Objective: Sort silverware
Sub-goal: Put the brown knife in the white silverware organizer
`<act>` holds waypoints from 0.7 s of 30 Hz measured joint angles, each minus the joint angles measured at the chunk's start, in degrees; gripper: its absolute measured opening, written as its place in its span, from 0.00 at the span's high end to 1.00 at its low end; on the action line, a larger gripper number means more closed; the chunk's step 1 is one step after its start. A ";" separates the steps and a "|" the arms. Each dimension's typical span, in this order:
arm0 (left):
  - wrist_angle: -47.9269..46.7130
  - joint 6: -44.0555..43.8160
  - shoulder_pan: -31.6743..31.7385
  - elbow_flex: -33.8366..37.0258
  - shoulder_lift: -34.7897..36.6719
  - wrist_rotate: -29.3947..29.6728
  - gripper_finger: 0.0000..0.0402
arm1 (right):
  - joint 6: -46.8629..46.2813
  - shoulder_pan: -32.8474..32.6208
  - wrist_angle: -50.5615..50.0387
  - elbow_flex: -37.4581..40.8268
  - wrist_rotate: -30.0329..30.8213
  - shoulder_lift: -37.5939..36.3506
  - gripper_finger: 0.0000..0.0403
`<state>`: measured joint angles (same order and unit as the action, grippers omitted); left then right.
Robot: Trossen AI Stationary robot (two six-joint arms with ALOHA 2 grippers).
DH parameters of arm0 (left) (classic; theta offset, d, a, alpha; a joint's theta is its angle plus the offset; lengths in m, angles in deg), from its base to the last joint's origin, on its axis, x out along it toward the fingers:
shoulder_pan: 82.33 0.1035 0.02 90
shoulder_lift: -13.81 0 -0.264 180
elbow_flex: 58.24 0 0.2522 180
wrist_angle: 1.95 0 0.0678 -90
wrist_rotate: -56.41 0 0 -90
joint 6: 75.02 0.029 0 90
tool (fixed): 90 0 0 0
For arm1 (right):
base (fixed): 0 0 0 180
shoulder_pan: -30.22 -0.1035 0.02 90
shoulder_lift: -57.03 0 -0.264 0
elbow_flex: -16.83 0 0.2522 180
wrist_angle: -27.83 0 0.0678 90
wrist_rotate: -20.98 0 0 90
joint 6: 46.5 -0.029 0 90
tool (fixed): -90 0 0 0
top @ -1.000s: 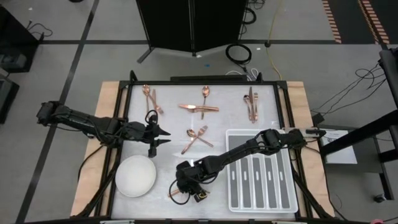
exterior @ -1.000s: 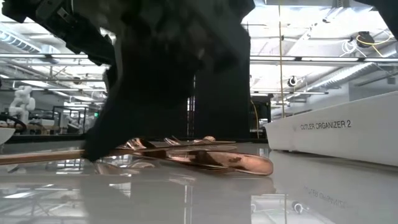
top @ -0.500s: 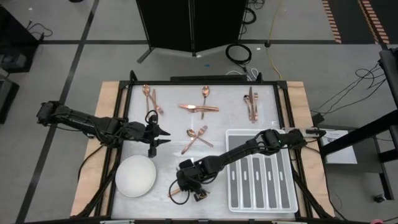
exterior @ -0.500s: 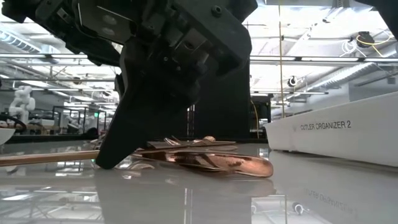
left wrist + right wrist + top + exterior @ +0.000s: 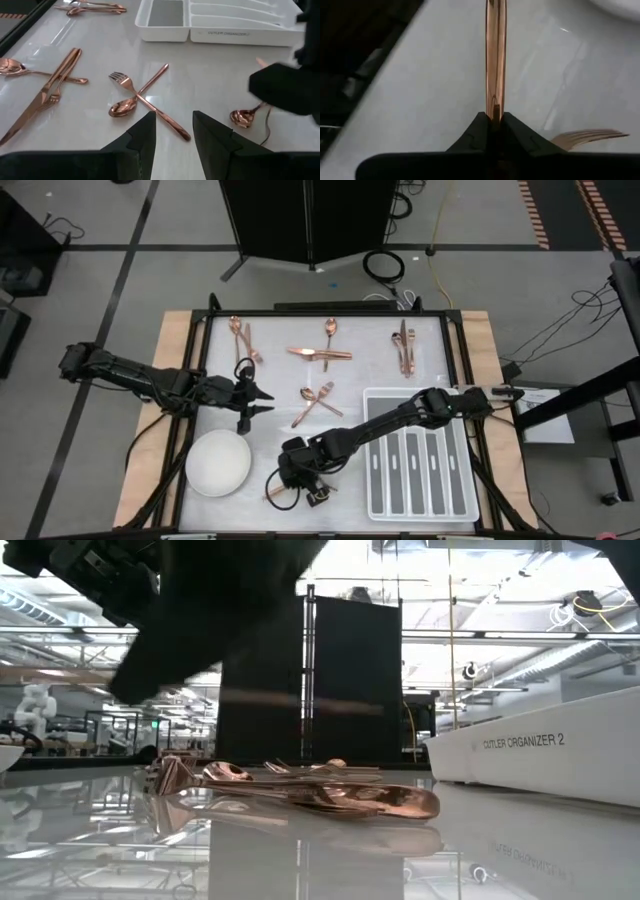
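Right gripper [image 5: 292, 478] clamped on copper utensil handle [image 5: 495, 55], beside white bowl [image 5: 218, 463]. Left gripper [image 5: 262, 401] parted, hovering mid-table.

Silverware on bench, counted by cluster:
- far-left corner cluster [image 5: 241, 336]: 2 pieces
- far-edge middle cluster [image 5: 322, 350]: 3, namely knife, fork, spoon
- far-right cluster [image 5: 403, 346]: about 3, overlapping, exact count unclear
- centre pair [image 5: 317, 401]: 2, fork crossed with spoon
- near edge: near spoon [image 5: 243, 117], near fork [image 5: 590, 136], slim piece [image 5: 495, 60]; 2 or 3, slim piece possibly that spoon's handle

Total 12–13
Bowl [image 5: 218, 463]: 1
Tray [image 5: 372, 395]: 1; five long slots, one crosswise
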<state>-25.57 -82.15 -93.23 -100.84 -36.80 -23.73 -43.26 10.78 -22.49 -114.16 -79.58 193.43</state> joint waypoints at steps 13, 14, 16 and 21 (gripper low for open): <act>-0.21 -1.33 -0.02 0.00 0.00 -3.83 0.68 | 10.30 -0.47 -37.59 -10.11 -2.88 -0.69 0.97; -0.18 -1.36 -0.02 0.00 0.00 -3.76 0.68 | 10.96 -0.60 -39.74 -10.11 -2.87 -0.99 0.97; 0.08 -1.56 -0.02 0.00 -0.01 -2.95 0.68 | 11.55 -0.97 -44.04 -10.11 -2.83 -1.81 0.97; 2.62 -2.67 0.00 0.26 -0.67 -1.98 0.68 | 14.66 -2.21 -49.12 -10.07 -2.75 -6.16 0.97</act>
<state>-22.96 -84.82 -93.23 -100.58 -37.47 -25.72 -28.60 8.56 -71.60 -124.23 -82.34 187.27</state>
